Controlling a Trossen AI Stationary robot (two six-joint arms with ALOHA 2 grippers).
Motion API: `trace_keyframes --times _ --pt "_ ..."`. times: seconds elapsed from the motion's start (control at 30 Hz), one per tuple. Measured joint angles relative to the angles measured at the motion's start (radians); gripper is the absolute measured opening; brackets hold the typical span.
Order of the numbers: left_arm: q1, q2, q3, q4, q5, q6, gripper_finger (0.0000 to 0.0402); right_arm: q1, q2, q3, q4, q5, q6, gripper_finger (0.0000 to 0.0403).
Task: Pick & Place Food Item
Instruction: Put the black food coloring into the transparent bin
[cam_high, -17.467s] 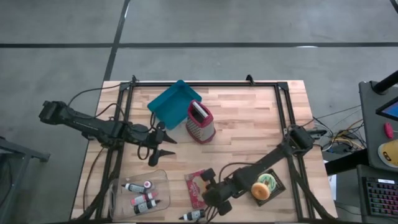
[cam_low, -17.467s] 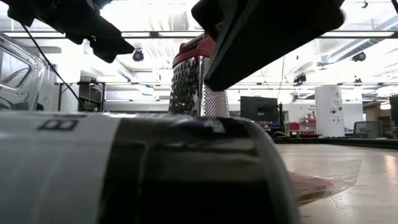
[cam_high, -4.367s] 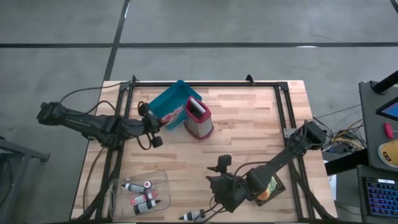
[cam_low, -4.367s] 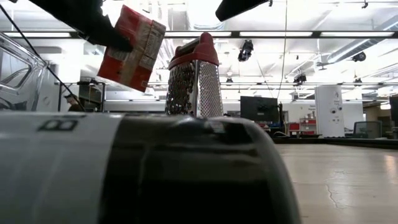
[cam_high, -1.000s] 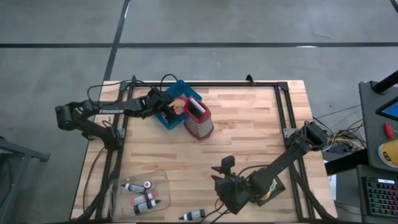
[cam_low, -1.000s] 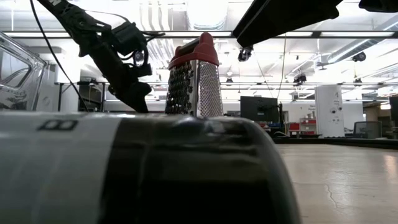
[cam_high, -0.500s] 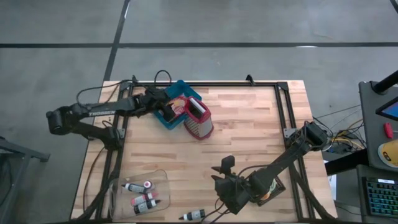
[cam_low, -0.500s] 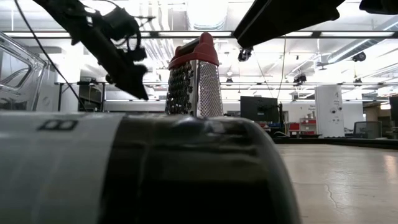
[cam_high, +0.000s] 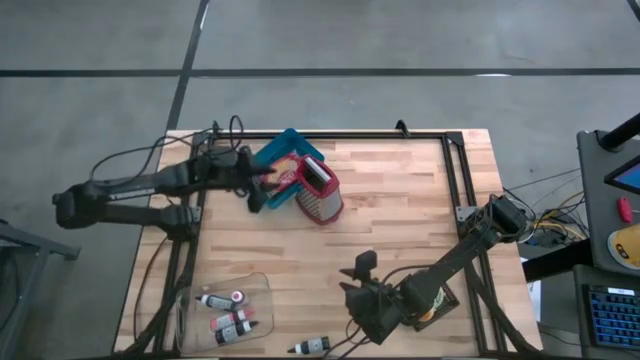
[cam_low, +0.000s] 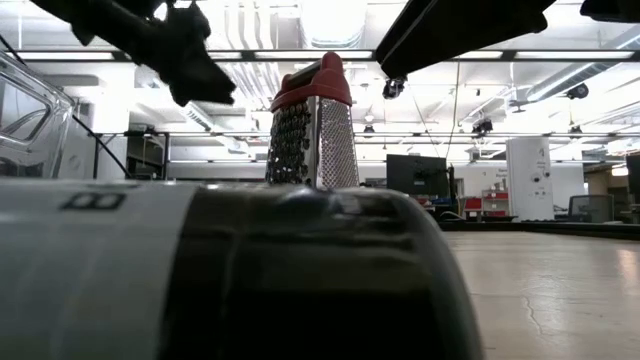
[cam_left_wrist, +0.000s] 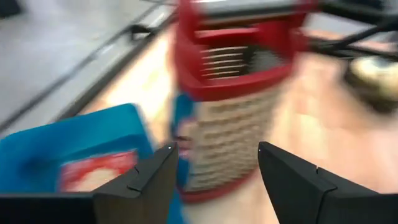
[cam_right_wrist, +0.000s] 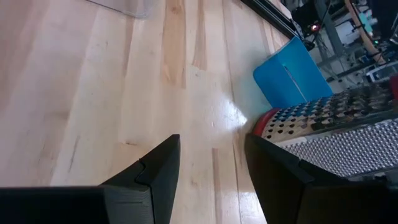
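Wooden table (cam_high: 400, 200) — blue tray (cam_high: 272, 160) and red grater (cam_high: 320, 193) upper left, clear tub (cam_high: 222, 308) lower left, black basket (cam_high: 440, 297) lower right.

The table (cam_high: 400, 200) is pale wood planks with a faint sheen, and beside the grater it catches a bright glare. The grater (cam_high: 318, 192) has shiny perforated metal sides, rough with punched holes, under a glossy red plastic top and base. The tray (cam_high: 275, 155) touching it looks like smooth blue plastic. The packet (cam_high: 285, 171) lying inside looks shiny, printed red.
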Motion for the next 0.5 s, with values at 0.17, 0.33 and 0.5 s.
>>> trace_keyframes --times 0.17,0.33,0.5 --pt "-0.085 -0.064 -0.027 0.011 0.116 -0.026 0.0227 0.000 0.000 -0.012 0.081 -0.046 -0.067 0.0178" --pt "-0.215 -0.110 -0.060 0.086 0.131 -0.027 0.0226 0.000 0.000 -0.029 0.159 -0.070 -0.136 0.0178" --pt "-0.334 -0.142 -0.105 0.182 0.101 -0.012 0.0226 0.000 0.000 -0.029 0.165 -0.094 -0.145 0.0178"
